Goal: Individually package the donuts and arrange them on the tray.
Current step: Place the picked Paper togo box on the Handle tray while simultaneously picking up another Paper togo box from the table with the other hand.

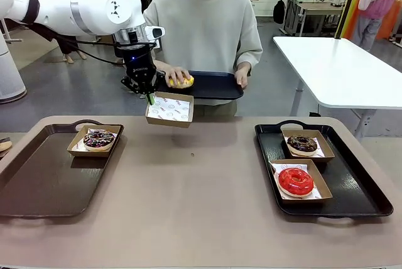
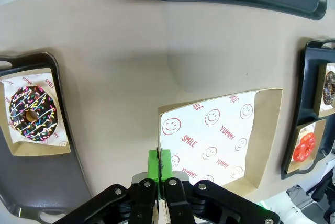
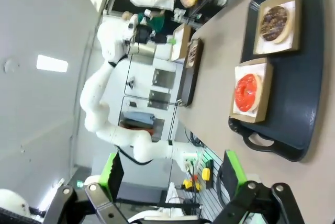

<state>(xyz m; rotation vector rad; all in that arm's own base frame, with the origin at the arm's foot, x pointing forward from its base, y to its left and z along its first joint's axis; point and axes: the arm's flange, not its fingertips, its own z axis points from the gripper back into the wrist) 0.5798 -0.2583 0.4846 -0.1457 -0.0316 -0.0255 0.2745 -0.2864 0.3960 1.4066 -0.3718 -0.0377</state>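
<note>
Your left gripper [image 2: 162,167] is pinched on the rim of an empty box [image 1: 169,110], lifted over the table [image 1: 188,193]. Your right gripper [image 3: 172,174] gapes, empty. The person's hand [image 1: 178,75] holds the yellow donut [image 1: 183,82] over their tray [image 1: 217,85].

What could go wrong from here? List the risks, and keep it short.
1. The left gripper pinches the empty paper box by one wall only, so the box could tilt or slip out above the table.
2. The person's hand holds the yellow donut right beside that gripper, so a handover could lead to contact.
</note>
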